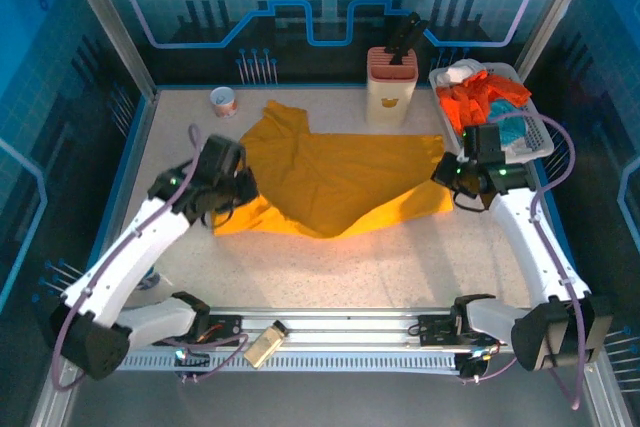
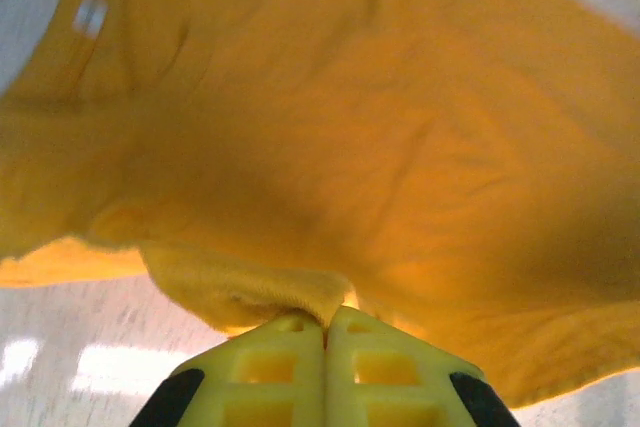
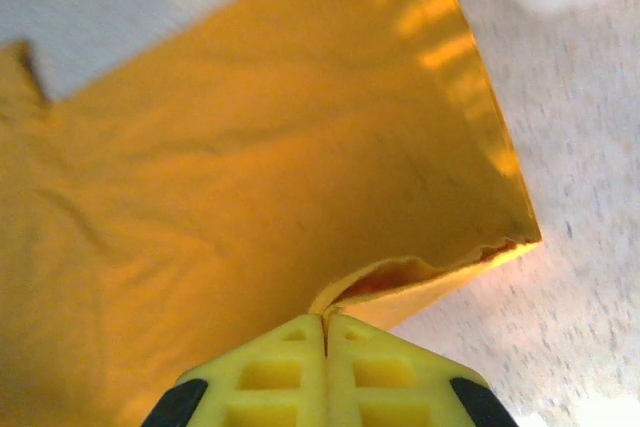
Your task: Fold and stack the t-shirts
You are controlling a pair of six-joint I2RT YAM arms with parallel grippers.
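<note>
Golden-yellow cloth at the table's 9 o'clock side is pinched in the left gripper [image 2: 325, 319], its jaws pressed fully together on a bunched edge. From there the t-shirt [image 1: 340, 182] stretches across mid-table, long axis running 9 to 3 o'clock. At its 3 o'clock corner the right gripper [image 3: 325, 319] is clamped tight on the doubled hem. Each arm holds its nearer end, so both ends could probably lift together. More shirts [image 1: 478, 99] sit in the basket [image 1: 541, 137] at 2 o'clock.

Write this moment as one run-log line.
left gripper: shut on yellow t-shirt | right gripper: shut on yellow t-shirt | orange-red shirt: in basket
</note>
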